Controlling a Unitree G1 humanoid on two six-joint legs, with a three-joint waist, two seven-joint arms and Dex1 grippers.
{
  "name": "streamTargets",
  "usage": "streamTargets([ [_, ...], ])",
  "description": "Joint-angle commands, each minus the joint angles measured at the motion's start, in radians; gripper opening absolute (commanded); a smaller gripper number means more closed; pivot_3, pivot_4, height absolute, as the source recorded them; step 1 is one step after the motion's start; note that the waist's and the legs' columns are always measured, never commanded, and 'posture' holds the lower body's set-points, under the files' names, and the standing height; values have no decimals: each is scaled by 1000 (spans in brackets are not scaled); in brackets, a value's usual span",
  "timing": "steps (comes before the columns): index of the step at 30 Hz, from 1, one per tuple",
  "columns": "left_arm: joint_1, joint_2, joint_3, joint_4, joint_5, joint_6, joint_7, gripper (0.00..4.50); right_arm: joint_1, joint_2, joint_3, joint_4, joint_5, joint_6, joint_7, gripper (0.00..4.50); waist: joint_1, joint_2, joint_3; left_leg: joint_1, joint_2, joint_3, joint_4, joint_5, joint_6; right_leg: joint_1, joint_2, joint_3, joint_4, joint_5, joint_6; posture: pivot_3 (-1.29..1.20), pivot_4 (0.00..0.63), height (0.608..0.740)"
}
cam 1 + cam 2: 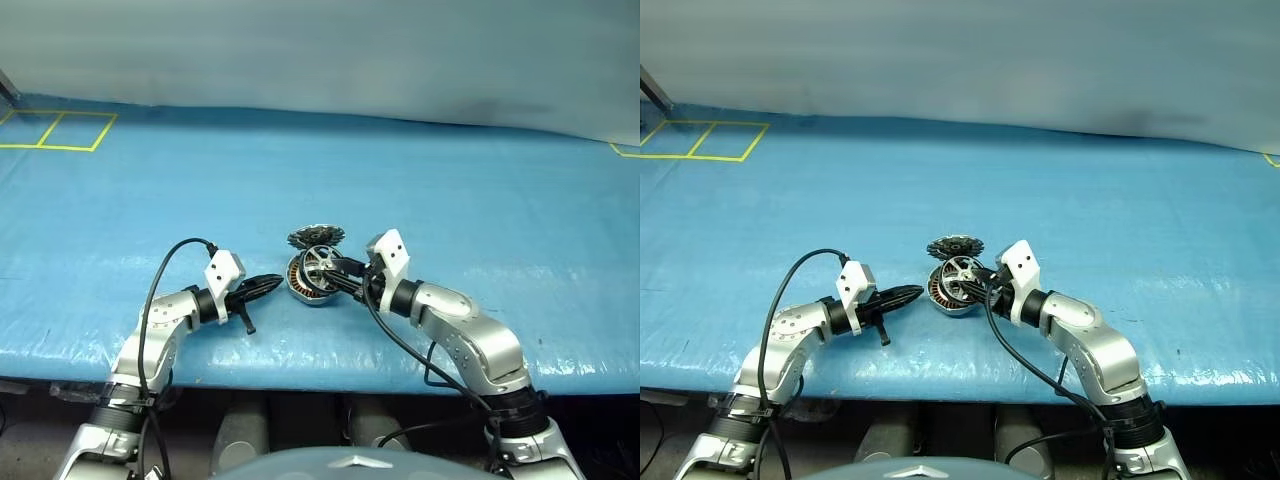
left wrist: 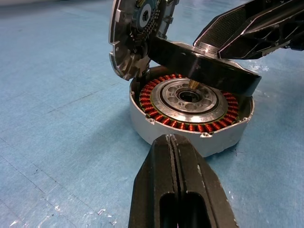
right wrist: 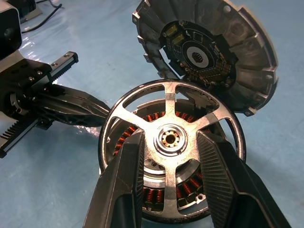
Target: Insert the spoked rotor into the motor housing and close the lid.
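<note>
Blue sheet over the worktop (image 1: 480, 210), slightly wrinkled, carrying every part near the front edge. Furthest left, left gripper (image 1: 272, 284): clenched on nothing, tips just beside the rim of the motor housing (image 2: 142, 124), apparently not gripping it. Nothing pinning the puck, then; could slide on the slick sheet under any sideways push.

Next, motor housing itself, flat on the worktop, copper windings ringing a silver centre, bore open and visible. Behind it, lid (image 3: 209, 52) hinged up at the far edge, standing nearly upright, dark inner face toward the robot. Risk there: a knock from the rotor or a finger could drop it shut too early, onto the fingers or onto a half-seated part.

Over the housing, spoked rotor (image 3: 171, 142), tilted, far edge lifted, hub close above the centre but not seated. Held by the right gripper (image 3: 172, 183), fingers pinching across the hub and spokes. Likely trouble:
- rim catching the housing wall if lowered while still canted, jamming crooked;
- hub missing the bore and scraping the windings;
- thin spokes offering little purchase, so the ring could twist in the grip or snap down askew, perhaps pulled by magnets;
- fingers trapped between rotor and windings on release.

Furthest right, right arm reaching in low, cable trailing; little room to level the wrist.
</note>
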Motion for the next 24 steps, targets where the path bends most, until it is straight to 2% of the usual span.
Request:
streamTargets([
  [1,-4,-1,6,-4,6,-18,5,0,-23,12,11,-27,4,-20,8,1325,-1,0,0,0,0,0,0,0,0,0,0,0,0,0,0,0,150,740],
  [15,-4,-3,3,-2,8,-22,12,0,-55,17,47,10,-59,-38,-1,1325,-1,0,0,0,0,0,0,0,0,0,0,0,0,0,0,0,150,740],
  [24,-4,-1,2,1,10,-24,14,0,-70,7,50,-51,-62,-31,7,1325,-1,0,0,0,0,0,0,0,0,0,0,0,0,0,0,0,150,740],
])
